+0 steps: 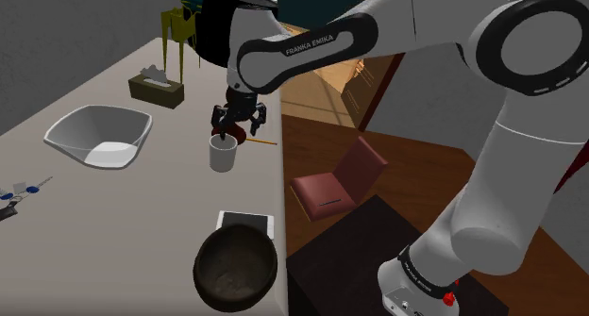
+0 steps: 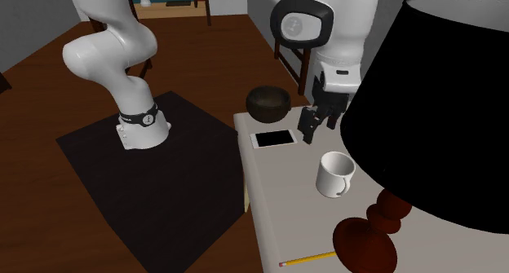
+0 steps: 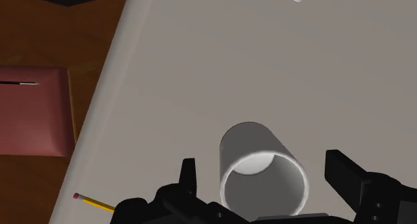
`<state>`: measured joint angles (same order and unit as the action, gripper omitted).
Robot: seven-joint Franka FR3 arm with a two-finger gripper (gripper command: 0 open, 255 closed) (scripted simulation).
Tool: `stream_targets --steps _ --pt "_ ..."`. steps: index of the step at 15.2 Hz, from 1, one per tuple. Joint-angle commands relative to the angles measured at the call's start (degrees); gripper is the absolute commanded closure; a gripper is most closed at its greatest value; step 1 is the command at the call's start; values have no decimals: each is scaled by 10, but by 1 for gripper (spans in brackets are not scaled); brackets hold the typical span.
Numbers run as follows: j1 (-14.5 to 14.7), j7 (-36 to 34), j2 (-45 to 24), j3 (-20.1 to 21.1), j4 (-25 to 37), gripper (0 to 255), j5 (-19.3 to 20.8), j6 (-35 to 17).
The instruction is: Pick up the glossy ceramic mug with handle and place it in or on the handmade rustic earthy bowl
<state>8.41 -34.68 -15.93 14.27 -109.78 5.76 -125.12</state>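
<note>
a long pale desk point(image 1: 142, 201) carries everything. the white arm point(image 1: 529, 125) rises from its stand on a dark mat point(image 2: 139, 182) and bends over the desk. a lamp point(image 2: 440, 108) with a black shade and a dark red turned base stands on the desk just beside the mug, on the side away from the stand. on the wooden floor beside the desk sits a reddish chair point(image 1: 335, 182).

toward the shoulder view's left lies a white angular basin point(image 1: 99, 135), and beyond it an olive tissue box point(image 1: 157, 86). the dark brown bowl point(image 1: 236, 267) sits at the end of the desk nearest the stand, well apart from the mug. a white-framed tablet point(image 1: 247, 222) lies flat between bowl and mug, just beside the bowl.

the black hand point(image 1: 237, 127) hangs pointing down above the mug, its fingers spread wide. in the wrist view they stand either side of the mug's rim without touching it, so it grips nothing.

the white mug point(image 2: 335, 174) stands upright on the desk, mouth up, its handle turned toward the second exterior view's right.

a yellow pencil point(image 2: 310, 258) lies flat on the desk near the lamp base, by the desk's edge.
</note>
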Motion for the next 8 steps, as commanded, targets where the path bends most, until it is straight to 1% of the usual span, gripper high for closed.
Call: stream_targets --steps 1,7,8 --pt "12 -17 -47 -3 47 0 21 3" --pt "55 -51 -186 -19 199 0 66 22" --pt "56 -51 -190 -20 197 0 67 17"
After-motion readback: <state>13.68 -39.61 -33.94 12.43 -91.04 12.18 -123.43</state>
